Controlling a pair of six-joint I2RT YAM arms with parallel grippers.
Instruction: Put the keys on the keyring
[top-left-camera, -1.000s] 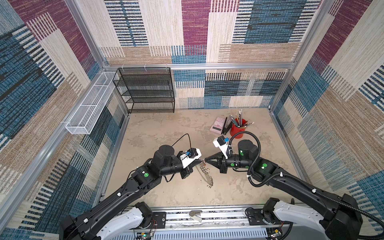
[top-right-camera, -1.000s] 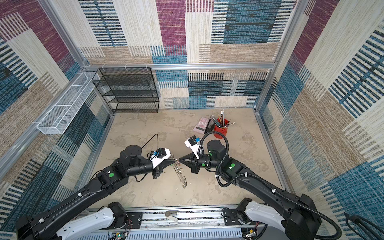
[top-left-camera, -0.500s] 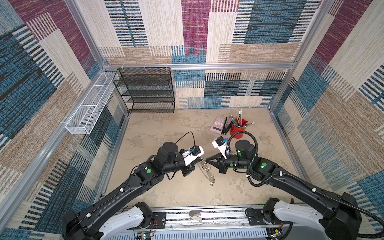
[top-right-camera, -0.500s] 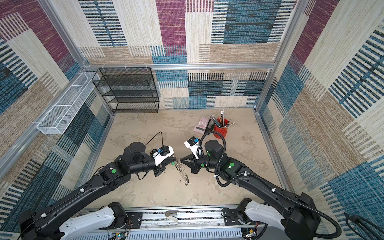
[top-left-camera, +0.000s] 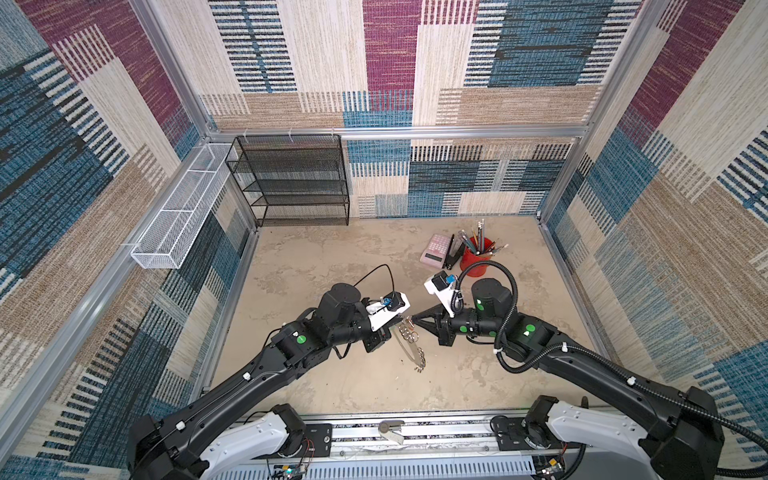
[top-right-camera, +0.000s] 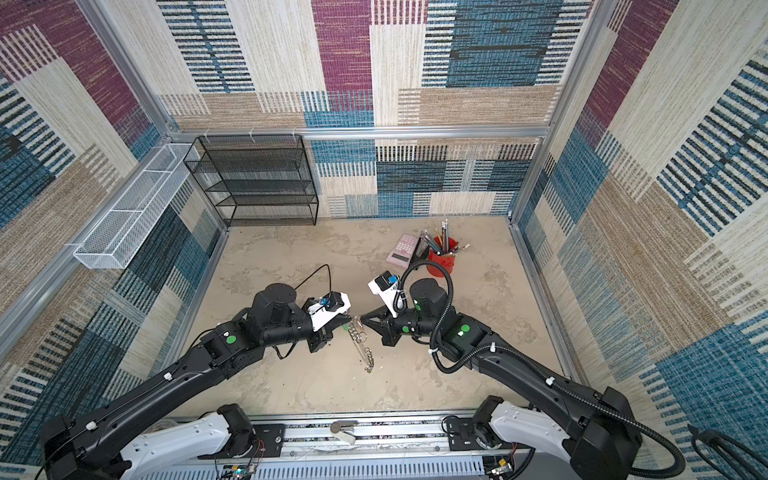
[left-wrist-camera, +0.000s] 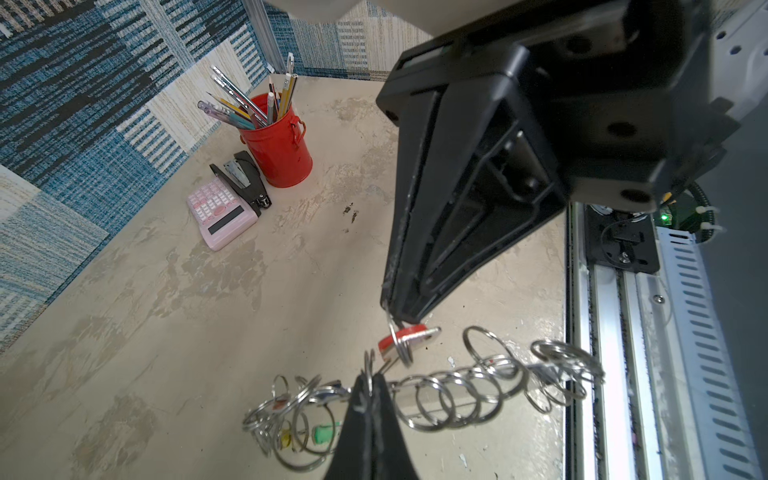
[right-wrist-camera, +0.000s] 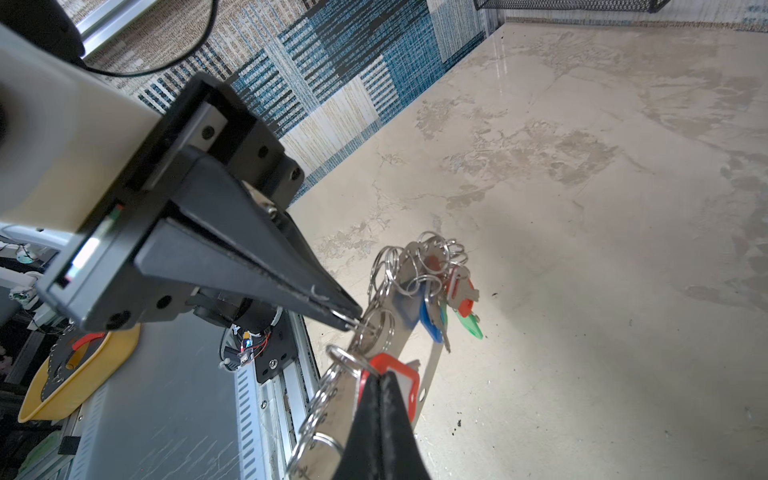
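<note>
– The keyring (top-left-camera: 411, 349), where is it?
– Over the middle of the table (top-left-camera: 332, 257), held between the two arms, its free length running toward the front rail. I cannot tell whether that low end touches the tabletop.
– What stands around it, big things first?
– A black mesh shelf (top-left-camera: 299, 183) against the back wall and a white wire basket (top-left-camera: 183, 216) on the left wall. At the back right of the table there is a red pot (left-wrist-camera: 276, 149) full of pencils, with a pink calculator (left-wrist-camera: 220, 212) near it and a black stapler (left-wrist-camera: 245, 183) between the two.
– The left gripper (right-wrist-camera: 353, 319)?
– Its jaws are clamped tight on one split ring (right-wrist-camera: 374, 328) at the band's edge.
– And the right gripper (left-wrist-camera: 399, 318)?
– It is pinched on a red-tagged key (left-wrist-camera: 409, 338), just beside the left tips. I cannot tell whether that key's own ring is hooked onto the band.
– Any other keys (right-wrist-camera: 432, 320)?
– Blue, green and red tags hang bunched on rings at the end of the band away from the rail.
</note>
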